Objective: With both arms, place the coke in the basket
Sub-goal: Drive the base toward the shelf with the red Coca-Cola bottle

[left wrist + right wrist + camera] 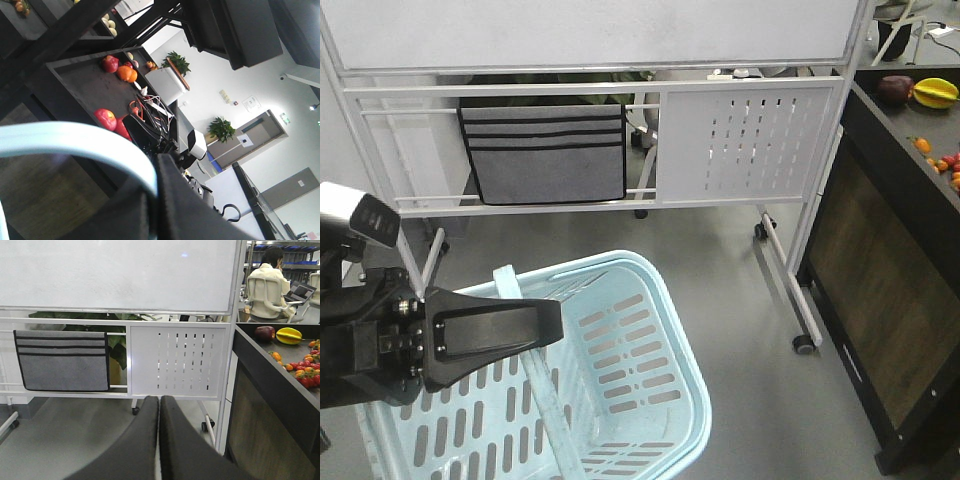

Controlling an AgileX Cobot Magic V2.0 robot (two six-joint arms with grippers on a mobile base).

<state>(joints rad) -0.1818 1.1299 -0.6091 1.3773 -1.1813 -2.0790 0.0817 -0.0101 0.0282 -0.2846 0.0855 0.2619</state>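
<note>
- The left end effector (548, 327) sits at the lower left of the front view. Its black fingers are clamped on the pale blue handle (546, 405) of the basket.
- In the left wrist view we see that handle arc in from the left edge and run in between the two dark fingers at the bottom centre.
- The right end effector (159, 402) fills the bottom centre of the right wrist view. Its two fingers (135, 445) are pressed together along their length and grip nothing.
- The basket (650, 370), light blue with slotted walls, hangs above the grey floor at the bottom centre of the front view, held by the left end effector.
- We cannot tell where the coke is.
- Behind the basket, across the upper half of the front view, stands a white wheeled frame with a perforated panel (750, 145). A grey fabric organiser (542, 155) with black stripes hangs to the left of that panel.
- Along the right edge of the front view runs a dark tabletop (900, 135). At its upper end a yellow fruit (935, 92) lies just beside a dark red fruit (895, 90), and small red and orange fruits lie lower down the edge.
- In the upper right of the right wrist view, a person (267, 280) in a pale top sits with their back to us.
</note>
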